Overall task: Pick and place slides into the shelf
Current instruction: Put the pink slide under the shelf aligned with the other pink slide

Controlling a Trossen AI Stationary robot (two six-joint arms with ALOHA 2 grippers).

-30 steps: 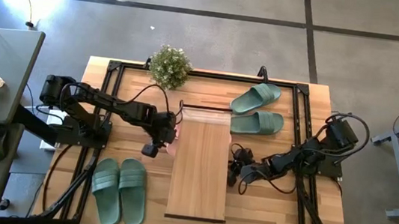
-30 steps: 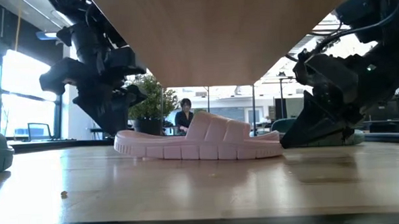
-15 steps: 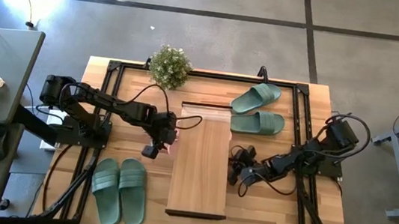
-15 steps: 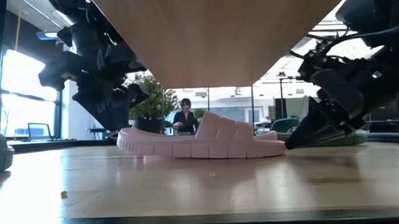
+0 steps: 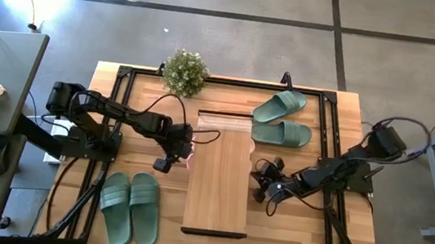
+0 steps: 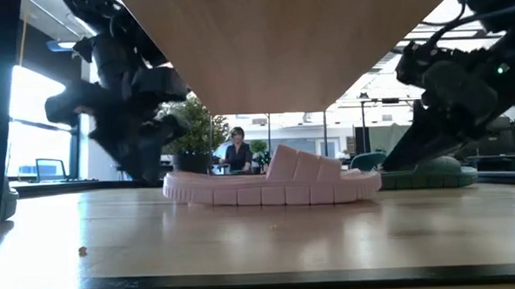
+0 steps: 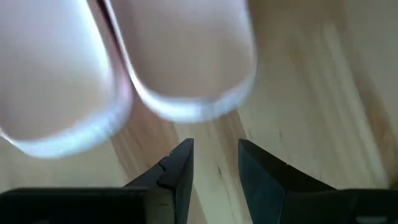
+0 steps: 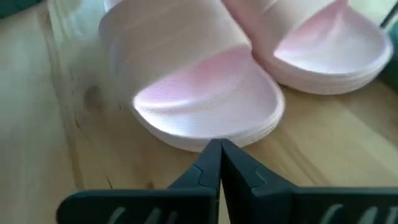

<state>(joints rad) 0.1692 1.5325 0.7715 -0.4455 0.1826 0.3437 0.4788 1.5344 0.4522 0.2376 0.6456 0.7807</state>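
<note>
Under the shelf, pink slides just ahead of shut, empty right claw.

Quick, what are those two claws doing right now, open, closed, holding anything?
Left gripper: partly open, holding nothing, just short of the pink slides.
Right gripper: shut, empty, tips at a pink slide's edge.

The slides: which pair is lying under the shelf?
The pale pink pair lies beneath the shelf. Both sage-green pairs lie in the open: one on the left arm's side, the other on the right arm's side.
</note>
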